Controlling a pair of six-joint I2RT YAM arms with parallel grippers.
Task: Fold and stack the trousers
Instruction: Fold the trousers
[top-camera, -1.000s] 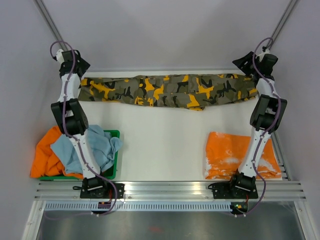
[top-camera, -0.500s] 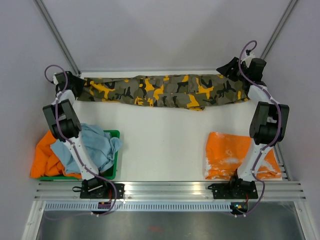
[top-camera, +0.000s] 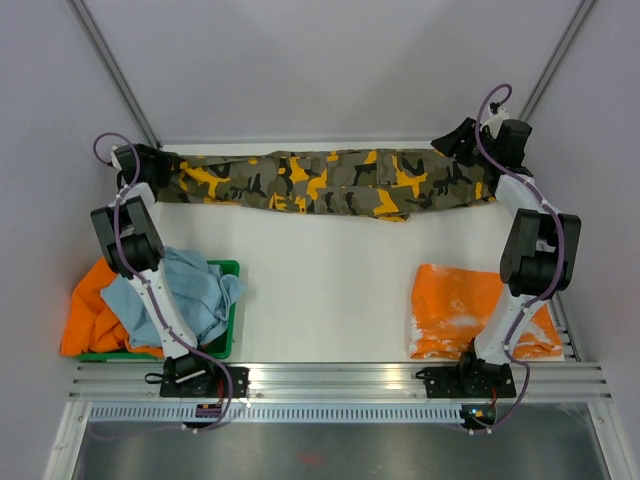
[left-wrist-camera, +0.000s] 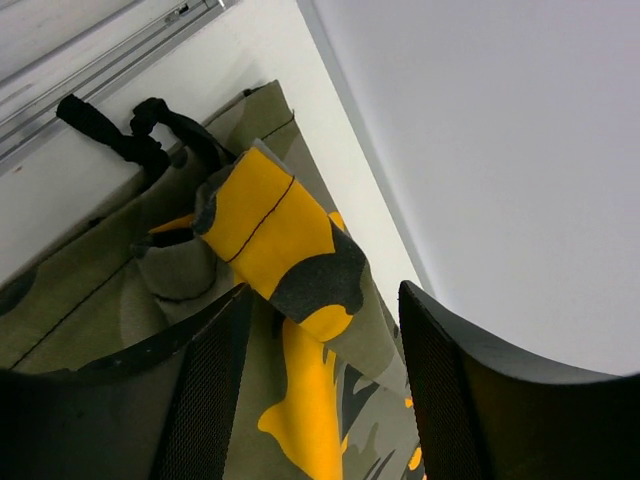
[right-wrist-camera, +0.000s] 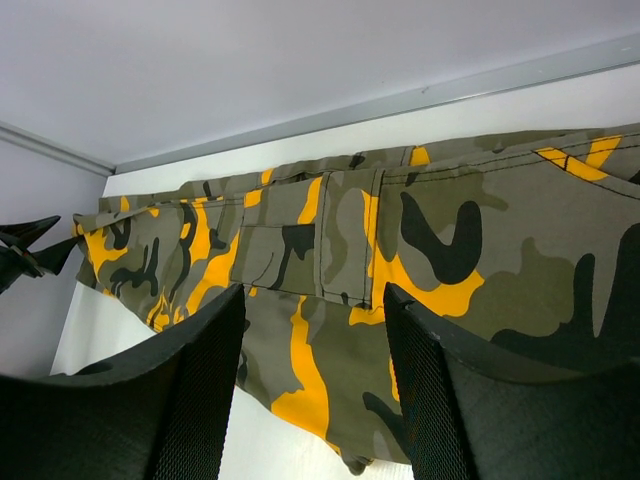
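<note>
1. Closest to me, the two arms are rising from an aluminium rail (top-camera: 330, 375) along the near edge of the bench (top-camera: 320, 260).
2. On the near left, a green tray (top-camera: 228, 268) is holding a crumpled light-blue garment (top-camera: 195, 290), and an orange garment (top-camera: 88, 315) is spilling over its left side.
3. On the near right, a folded orange garment (top-camera: 445, 310) is lying flat, partly behind the right arm.
4. Along the far edge, the trousers (top-camera: 330, 185) are lying stretched sideways from one arm to the other, just in front of the back wall.
5. At their left end, the left end effector (top-camera: 150, 160) is sitting low, released, with its jaws standing apart. In the wrist view (left-wrist-camera: 322, 295), a yellow-orange fold of the cloth is showing between the fingers (left-wrist-camera: 215, 390), and a black knotted cord (left-wrist-camera: 110, 130) is trailing beyond it. I cannot tell whether the fingers are touching the cloth.
6. At the right end, the right end effector (top-camera: 455, 140) is hovering over the fabric, also released. Its wrist view (right-wrist-camera: 312, 292) is looking between the spread fingers (right-wrist-camera: 200, 400) down the camouflage length, where a pocket flap (right-wrist-camera: 270, 260) is showing.
</note>
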